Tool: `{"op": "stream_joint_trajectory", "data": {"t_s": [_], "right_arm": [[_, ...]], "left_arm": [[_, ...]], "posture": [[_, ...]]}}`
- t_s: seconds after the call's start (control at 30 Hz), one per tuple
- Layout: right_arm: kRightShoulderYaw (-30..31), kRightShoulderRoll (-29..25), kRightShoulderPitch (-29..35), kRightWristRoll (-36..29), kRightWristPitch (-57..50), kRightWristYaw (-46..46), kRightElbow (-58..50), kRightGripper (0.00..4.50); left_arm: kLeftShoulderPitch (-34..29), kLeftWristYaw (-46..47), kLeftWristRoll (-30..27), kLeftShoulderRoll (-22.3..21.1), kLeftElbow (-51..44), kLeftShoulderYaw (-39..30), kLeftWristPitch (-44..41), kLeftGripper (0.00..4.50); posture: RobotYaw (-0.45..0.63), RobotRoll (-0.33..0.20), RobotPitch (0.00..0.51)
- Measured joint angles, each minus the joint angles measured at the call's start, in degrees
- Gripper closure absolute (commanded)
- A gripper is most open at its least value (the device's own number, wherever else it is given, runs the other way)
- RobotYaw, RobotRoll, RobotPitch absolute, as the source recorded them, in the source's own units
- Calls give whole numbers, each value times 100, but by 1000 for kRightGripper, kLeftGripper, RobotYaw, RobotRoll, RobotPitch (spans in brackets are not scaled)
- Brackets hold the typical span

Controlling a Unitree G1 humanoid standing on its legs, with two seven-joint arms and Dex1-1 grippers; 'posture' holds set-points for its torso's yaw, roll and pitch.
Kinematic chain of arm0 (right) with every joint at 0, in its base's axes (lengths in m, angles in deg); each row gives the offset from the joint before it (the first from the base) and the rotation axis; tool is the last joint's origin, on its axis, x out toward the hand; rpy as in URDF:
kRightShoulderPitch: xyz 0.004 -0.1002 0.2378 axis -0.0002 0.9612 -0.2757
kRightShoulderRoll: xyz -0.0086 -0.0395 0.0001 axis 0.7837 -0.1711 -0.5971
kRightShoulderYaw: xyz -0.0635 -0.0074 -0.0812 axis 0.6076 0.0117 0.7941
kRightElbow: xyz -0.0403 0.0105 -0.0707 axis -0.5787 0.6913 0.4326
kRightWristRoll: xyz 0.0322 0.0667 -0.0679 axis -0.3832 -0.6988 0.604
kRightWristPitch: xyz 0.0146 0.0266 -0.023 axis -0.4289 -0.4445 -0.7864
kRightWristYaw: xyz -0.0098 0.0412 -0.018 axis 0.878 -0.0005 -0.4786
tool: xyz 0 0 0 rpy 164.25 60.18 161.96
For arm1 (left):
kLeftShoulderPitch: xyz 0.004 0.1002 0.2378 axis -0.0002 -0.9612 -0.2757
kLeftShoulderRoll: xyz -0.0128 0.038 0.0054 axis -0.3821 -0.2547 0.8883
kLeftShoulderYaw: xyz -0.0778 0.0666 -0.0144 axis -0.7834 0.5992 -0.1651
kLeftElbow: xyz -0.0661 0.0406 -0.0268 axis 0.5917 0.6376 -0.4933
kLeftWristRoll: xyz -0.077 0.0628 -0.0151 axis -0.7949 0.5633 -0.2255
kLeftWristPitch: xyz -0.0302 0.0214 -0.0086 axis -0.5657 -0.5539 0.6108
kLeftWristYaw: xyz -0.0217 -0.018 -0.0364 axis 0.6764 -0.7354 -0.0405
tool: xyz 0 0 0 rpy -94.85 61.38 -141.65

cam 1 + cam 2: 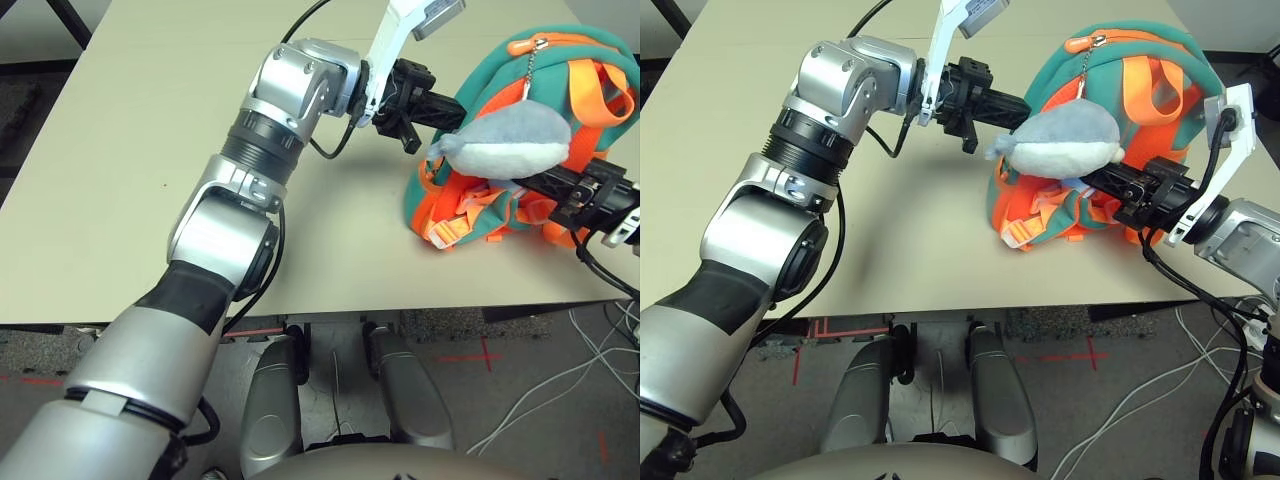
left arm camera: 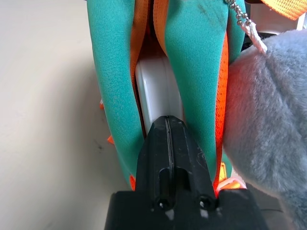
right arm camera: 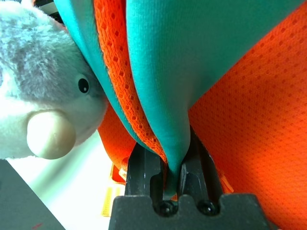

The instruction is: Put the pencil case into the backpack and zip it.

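The teal and orange backpack (image 1: 490, 75) stands at the table's right side, its opening turned toward my left arm. Between the teal flaps sits the white pencil case (image 2: 153, 88), partly inside. My left gripper (image 2: 166, 120) is shut, and its fingertips rest against the case's near end with nothing between them. My right gripper (image 3: 173, 163) reaches in from the right, under the plush, and is shut on a fold of the backpack's teal fabric (image 3: 192, 48) beside the orange mesh. The rest of the case is hidden by the flaps.
A grey plush fish (image 1: 510, 140) hangs on a chain in front of the backpack, over both grippers' tips. The beige table (image 1: 150, 150) stretches to the left. Cables (image 1: 560, 390) lie on the floor past the front right edge.
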Motion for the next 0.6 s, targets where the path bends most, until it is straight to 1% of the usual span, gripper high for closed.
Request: {"op": "stream_joint_trajectory", "data": {"t_s": [0.07,0.13,0.23,0.33,0.37,0.4,0.5,0.53,0.6], "right_arm": [[11,1,-27,2,0,6,5,4444],[23,1,-56,1,-1,29,13,4444],[39,-1,-97,3,-10,103,50,4444],[48,-9,-137,19,-17,160,121,4444],[53,-17,-152,43,-19,191,149,4444],[52,-28,-154,67,-19,204,164,4444],[82,-41,-243,163,-20,233,211,4444],[89,-41,-261,192,-20,261,255,4444],[111,-40,-303,231,-20,306,323,4444]], "left_arm": [[-20,-13,11,-109,-83,11,25,4500],[-82,-98,13,-269,-410,33,88,4500],[-115,-281,-27,-751,-1068,-28,281,4500],[-185,-523,-123,-1298,-1549,-165,330,3988],[-251,-641,-165,-1527,-1726,-184,330,3601],[-281,-695,-186,-1646,-1801,-204,327,3315],[-427,-957,-237,-2052,-2284,-172,272,2248],[-496,-1067,-267,-2183,-2498,-153,249,1805],[-549,-1152,-322,-2243,-2757,-134,186,1079]], "posture": [[-159,0,267],[-153,0,266],[-144,0,265],[-131,0,265],[-130,0,265],[-130,0,265],[-111,0,266],[-109,0,266],[-108,0,266]]}}
